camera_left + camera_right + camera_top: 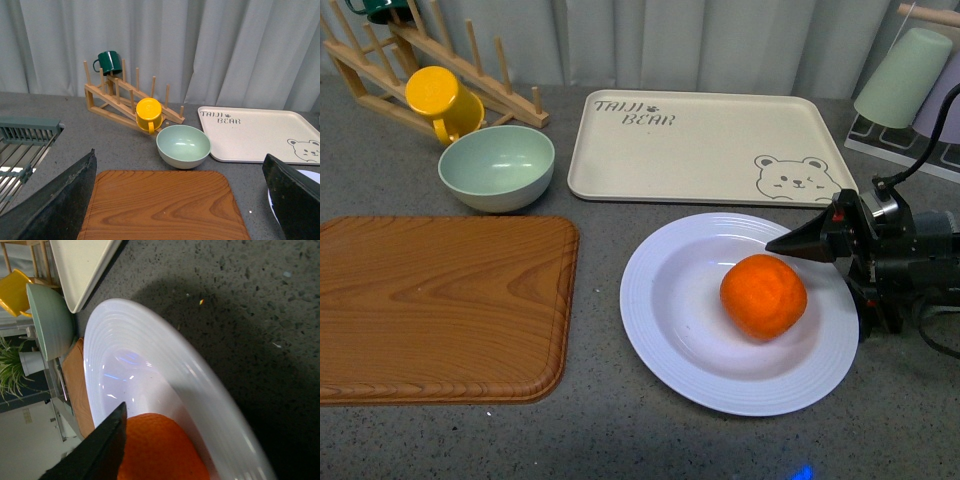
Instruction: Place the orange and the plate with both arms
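Sitting in the plate (pixel 670 300) is the orange (pixel 763 296). Is the right gripper (pixel 800 243) spread? Partly. Only its wrist view shows the left gripper (pixel 179 160), spread.

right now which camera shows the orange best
The front view: the whole orange shows there, unobstructed, sitting in the white plate. The right wrist view catches only part of it, close up and cut off by the frame edge. The left wrist view does not show it at all.

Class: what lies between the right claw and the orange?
Only bare plate shows between the right claw and the orange, in the front view.
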Tool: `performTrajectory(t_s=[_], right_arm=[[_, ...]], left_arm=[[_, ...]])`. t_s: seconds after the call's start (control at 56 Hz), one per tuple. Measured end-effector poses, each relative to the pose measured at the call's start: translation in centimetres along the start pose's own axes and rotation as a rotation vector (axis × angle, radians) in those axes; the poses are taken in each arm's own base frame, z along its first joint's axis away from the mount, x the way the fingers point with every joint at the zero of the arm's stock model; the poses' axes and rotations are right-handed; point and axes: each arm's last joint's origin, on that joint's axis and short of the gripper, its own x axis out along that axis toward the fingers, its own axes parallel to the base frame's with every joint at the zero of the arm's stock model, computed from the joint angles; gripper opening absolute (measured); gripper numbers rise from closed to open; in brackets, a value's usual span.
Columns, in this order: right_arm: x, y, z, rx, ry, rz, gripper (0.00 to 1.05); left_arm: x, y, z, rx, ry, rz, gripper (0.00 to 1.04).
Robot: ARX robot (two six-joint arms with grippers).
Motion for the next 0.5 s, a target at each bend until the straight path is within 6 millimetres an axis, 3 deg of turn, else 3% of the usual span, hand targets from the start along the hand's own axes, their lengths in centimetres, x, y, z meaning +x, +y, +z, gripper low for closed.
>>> performTrajectory(t_s=[0.321, 0.5], right_arm=[[-0.04, -0.07, -0.14, 0.018, 0.006, 0.012, 0.05], [-0.35, -0.1, -0.62, 0.001, -0.026, 0.064, 0.03]], left_arm=[[0.0, 0.0, 0.0, 0.0, 0.0, 0.0, 0.98], [0.0, 0.0, 0.0, 0.0, 0.0, 0.0, 0.98]])
